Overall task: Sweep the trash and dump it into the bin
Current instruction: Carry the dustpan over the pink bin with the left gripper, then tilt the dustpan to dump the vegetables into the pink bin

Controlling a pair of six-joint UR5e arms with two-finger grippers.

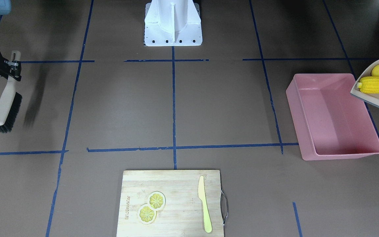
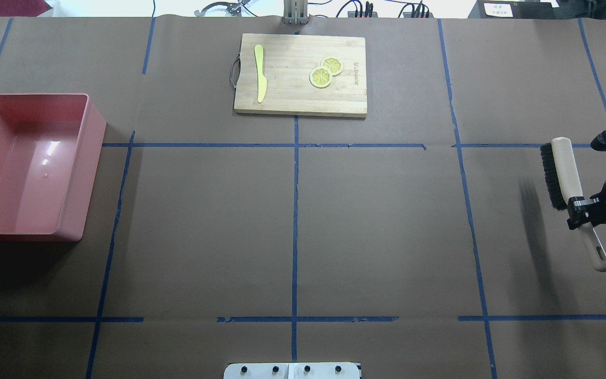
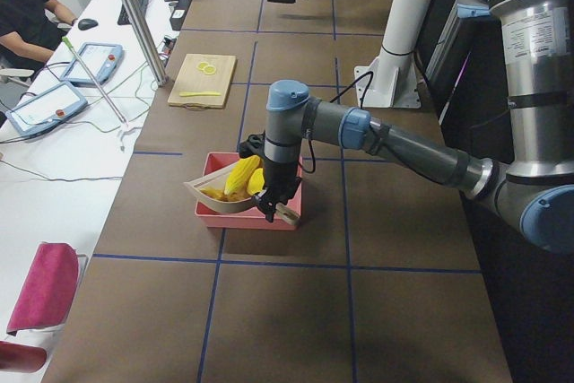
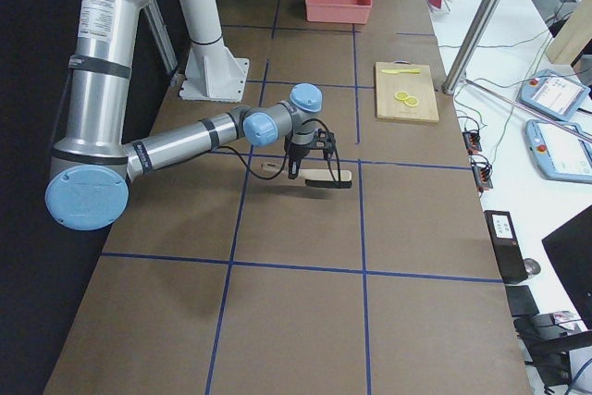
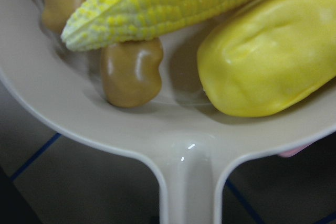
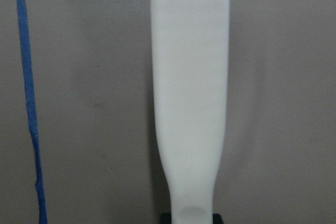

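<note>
We see the right gripper (image 2: 583, 209) clamped on the handle of a hand brush (image 2: 563, 168). Its fingers press the beige handle from both sides. The brush head reaches forward from this gripper, away from the robot's base, with the black bristles (image 2: 549, 176) turned inward towards the middle of the table (image 2: 376, 221). The handle's free end sticks out behind the gripper. The brush hangs above the table, and its shadow falls apart from it.

The left gripper (image 3: 269, 208) shows only in the side view, at the handle end of a beige dustpan (image 1: 378, 102), and its fingers are closed on the handle. The pan stretches out from that gripper and hangs over one edge of the pink bin (image 1: 334, 115), which sits on the table just below the gripper.

All the trash lies in the pan. From the left wrist we see the corn cob (image 5: 178, 1) lying crosswise farthest from the gripper. The yellow potato-like lump (image 5: 268, 56) sits nearer and to one side. The tan ginger root (image 5: 131, 72) is on the other side, partly tucked under the cob.

Far forward of both grippers, between them, lies a wooden cutting board (image 2: 292, 100) with two lemon slices (image 2: 325, 72) and a pale yellow knife (image 2: 260, 79).
</note>
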